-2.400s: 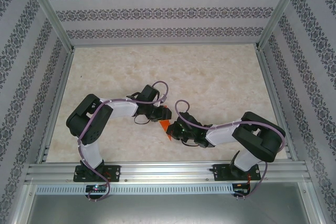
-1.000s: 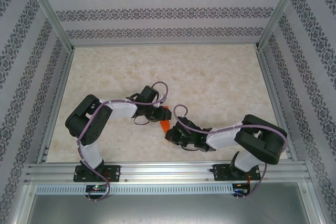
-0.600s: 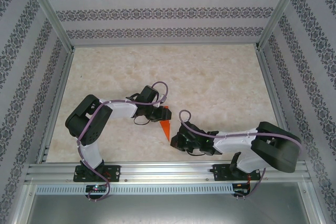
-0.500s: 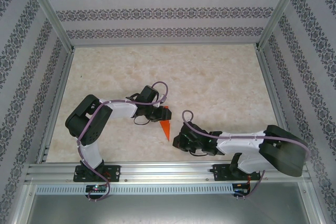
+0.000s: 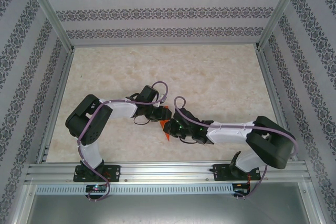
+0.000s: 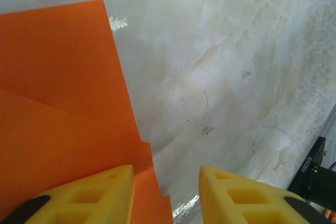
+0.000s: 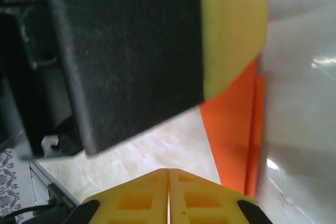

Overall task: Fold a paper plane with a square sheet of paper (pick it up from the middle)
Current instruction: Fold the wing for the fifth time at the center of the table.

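The top camera is looking down from high behind the near edge onto the whole table. Both wrist cameras are sitting very near, sharing the orange paper.

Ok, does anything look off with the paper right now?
The orange paper lies flat on the table, but its folded layers are not flush: one edge steps out past another near the left gripper.
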{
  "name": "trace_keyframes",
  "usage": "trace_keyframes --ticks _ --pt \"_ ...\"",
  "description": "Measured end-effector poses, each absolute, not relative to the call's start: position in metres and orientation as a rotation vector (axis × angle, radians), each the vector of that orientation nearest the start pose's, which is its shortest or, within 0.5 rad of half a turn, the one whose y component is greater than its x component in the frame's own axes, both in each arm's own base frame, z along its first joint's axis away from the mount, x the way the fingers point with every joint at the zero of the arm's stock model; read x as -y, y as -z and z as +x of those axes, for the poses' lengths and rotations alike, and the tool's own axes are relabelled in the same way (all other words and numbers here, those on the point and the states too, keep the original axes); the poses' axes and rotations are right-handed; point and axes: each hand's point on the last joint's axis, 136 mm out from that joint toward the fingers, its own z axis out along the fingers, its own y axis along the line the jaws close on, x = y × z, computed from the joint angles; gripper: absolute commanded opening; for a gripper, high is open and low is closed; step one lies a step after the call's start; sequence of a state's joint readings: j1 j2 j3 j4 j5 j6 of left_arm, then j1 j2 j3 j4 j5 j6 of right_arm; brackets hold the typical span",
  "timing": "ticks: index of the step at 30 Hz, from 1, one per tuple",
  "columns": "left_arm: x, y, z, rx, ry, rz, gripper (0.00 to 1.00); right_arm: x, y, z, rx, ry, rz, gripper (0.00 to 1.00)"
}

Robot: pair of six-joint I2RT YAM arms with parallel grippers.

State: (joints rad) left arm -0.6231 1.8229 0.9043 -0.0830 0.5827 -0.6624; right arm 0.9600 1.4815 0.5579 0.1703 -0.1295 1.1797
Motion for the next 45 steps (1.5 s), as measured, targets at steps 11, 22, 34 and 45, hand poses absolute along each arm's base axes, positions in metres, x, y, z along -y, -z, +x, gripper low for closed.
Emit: trace_keyframes --ticks 11,22,34,45 --pt "0.31 -0.028 0.269 -2.807 1.166 0.19 0.4 -0.317 -0.013 0.2 -2.679 -1.086 0.27 0.07" --pt "0.309 -0.028 0.271 -2.806 1.156 0.211 0.41 -0.315 -0.012 0.198 -2.631 -1.148 0.26 0.02" --pt "0.261 -0.033 0.329 -2.749 1.134 0.039 0.47 -0.32 -0.014 0.196 -2.624 -1.193 0.239 0.05" --pt "0.224 -0.076 0.359 -2.677 1.033 -0.059 0.61 -0.318 -0.067 0.205 -2.562 -1.167 0.146 0.29"
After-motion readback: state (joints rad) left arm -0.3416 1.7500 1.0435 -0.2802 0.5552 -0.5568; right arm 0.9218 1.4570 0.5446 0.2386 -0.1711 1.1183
